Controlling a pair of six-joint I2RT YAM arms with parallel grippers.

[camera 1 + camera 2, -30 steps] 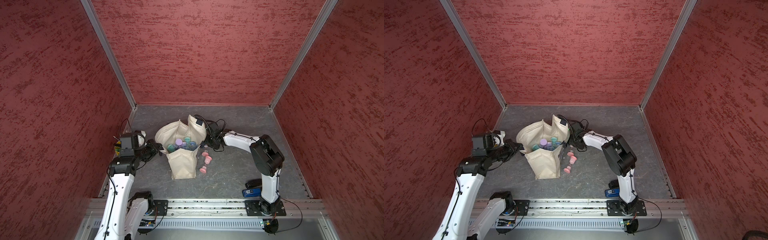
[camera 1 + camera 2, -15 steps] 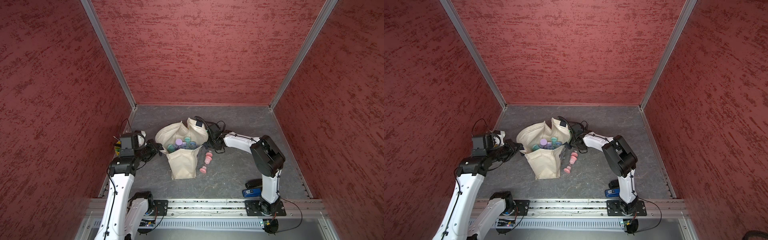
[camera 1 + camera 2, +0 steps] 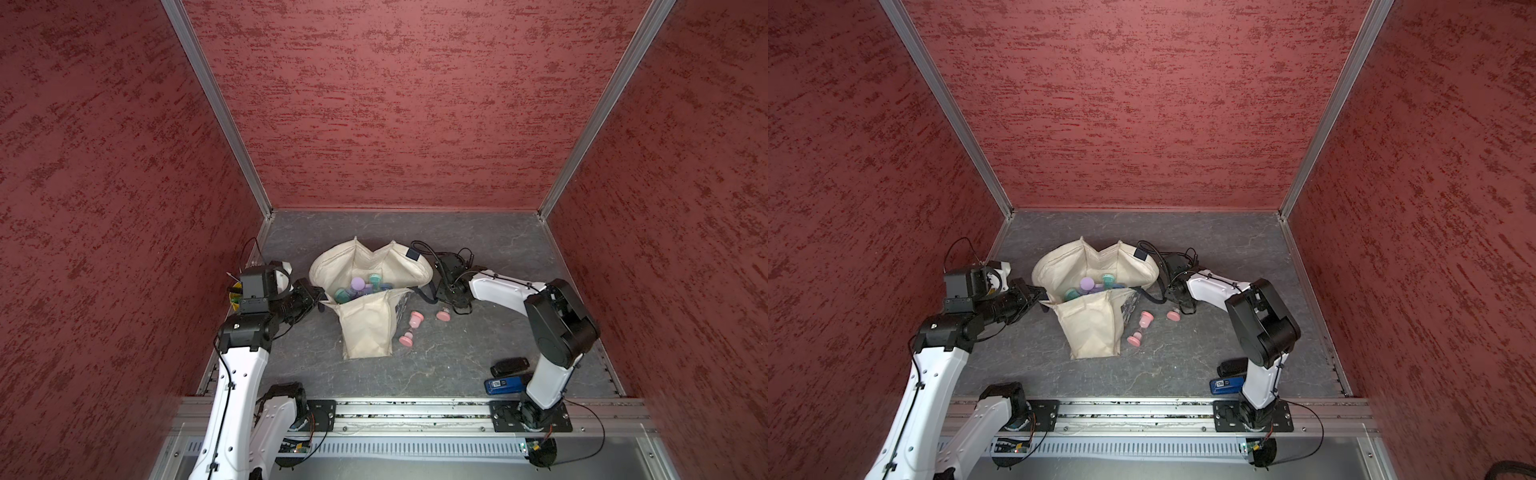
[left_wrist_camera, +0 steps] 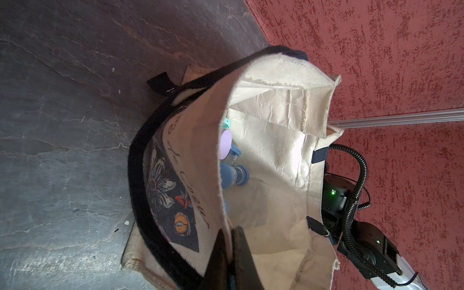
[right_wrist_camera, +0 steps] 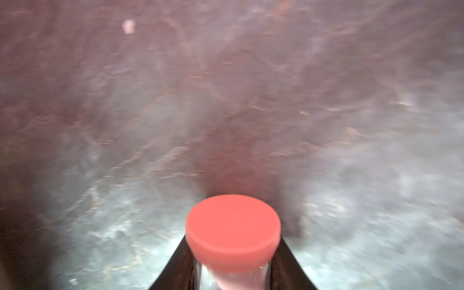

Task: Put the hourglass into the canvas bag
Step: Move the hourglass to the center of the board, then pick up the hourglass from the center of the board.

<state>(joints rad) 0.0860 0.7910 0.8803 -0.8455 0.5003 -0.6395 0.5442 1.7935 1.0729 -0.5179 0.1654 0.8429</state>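
Top views: grey floor (image 3: 478,257), red walls (image 3: 395,104) (left gripper (image 3: 320,296) pinches canvas bag (image 3: 368,332), right gripper (image 3: 448,309) clasps hourglass (image 3: 443,316)).

The left arm (image 3: 243,370) rises from its base at the near rail, bends at the elbow and reaches level toward the middle. The left end effector (image 3: 316,296) is clamped on the rim of the canvas bag (image 4: 200,140), its fingers (image 4: 242,258) pressed together over the cloth. The right arm (image 3: 500,293) stands up from its base, folds at the elbow and stretches low and inward. The right end effector (image 5: 232,261) is closed round a pink hourglass (image 5: 232,226), one finger on each side.
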